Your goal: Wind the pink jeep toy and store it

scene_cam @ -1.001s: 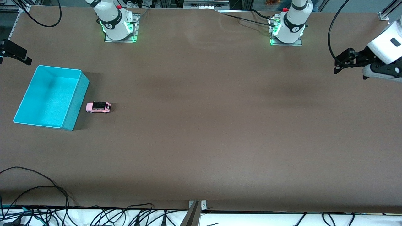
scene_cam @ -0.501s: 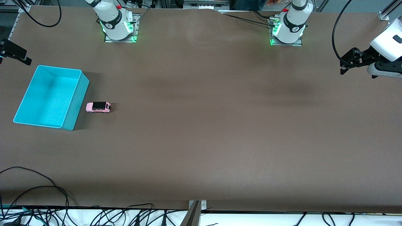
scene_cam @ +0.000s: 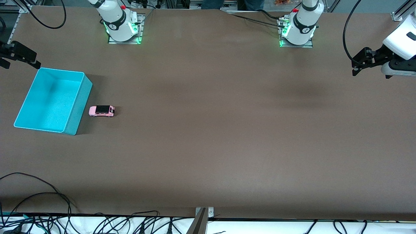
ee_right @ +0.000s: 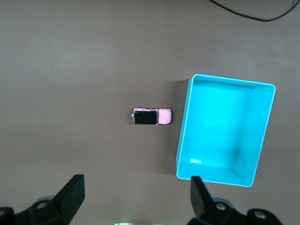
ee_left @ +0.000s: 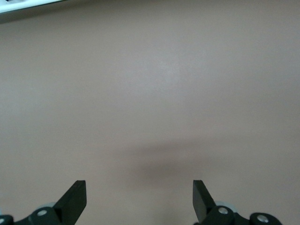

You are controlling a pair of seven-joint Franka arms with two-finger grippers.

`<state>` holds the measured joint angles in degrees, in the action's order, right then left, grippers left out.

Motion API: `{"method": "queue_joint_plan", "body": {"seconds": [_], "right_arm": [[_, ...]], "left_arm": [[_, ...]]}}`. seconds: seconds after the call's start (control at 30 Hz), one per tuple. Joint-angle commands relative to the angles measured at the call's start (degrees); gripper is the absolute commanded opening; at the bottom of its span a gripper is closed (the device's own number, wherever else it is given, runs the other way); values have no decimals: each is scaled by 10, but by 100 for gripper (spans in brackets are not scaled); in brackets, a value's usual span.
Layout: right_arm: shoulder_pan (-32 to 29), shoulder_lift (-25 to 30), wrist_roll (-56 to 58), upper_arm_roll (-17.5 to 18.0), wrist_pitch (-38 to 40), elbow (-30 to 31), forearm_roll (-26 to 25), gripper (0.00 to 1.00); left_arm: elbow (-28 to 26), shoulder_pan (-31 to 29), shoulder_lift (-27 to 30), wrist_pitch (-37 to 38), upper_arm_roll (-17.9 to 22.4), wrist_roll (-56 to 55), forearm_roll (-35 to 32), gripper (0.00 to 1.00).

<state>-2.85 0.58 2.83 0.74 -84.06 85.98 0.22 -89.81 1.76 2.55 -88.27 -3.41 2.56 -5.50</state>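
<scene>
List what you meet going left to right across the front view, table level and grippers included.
Right gripper, open, up by the bin's corner → turquoise bin → pink jeep toy on the table beside it → long bare table → left gripper, open, waiting.

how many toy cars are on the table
1. The pink jeep toy stands on the table beside the turquoise bin, on the side toward the left arm's end. The bin shows nothing inside.

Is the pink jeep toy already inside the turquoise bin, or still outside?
Outside. The pink jeep toy stands on the table beside the turquoise bin, whose inside is empty.
</scene>
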Motion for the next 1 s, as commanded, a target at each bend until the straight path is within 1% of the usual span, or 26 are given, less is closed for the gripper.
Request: {"method": "queue_joint_plan", "body": {"seconds": [0.0,0.17,0.27,0.37,0.53,0.7,0.87,0.97], "right_arm": [[9,3,1,-12,-6,0,-4,100],[9,-2,-4,-7,-14,8,-4,100],[9,-2,0,-7,-16,38,-3,100],[11,-1,3,-6,-20,45,-2,100],[14,-1,-4,-3,-50,67,0,100],[14,-4,-4,-2,-59,81,7,100],[14,-11,-2,-1,-106,113,26,100],[16,-11,-3,9,-109,122,26,100]], "left_arm": [[-4,-4,11,2,-5,-9,-6,100],[-4,-4,11,2,-4,-8,-4,100],[-4,-3,11,2,1,-9,5,100],[-4,-2,12,3,12,-8,19,100],[-4,-2,18,3,17,-9,18,100],[-4,0,19,3,17,-9,15,100],[-5,1,19,3,17,-9,15,100],[-5,0,19,3,17,-9,15,100]]}}
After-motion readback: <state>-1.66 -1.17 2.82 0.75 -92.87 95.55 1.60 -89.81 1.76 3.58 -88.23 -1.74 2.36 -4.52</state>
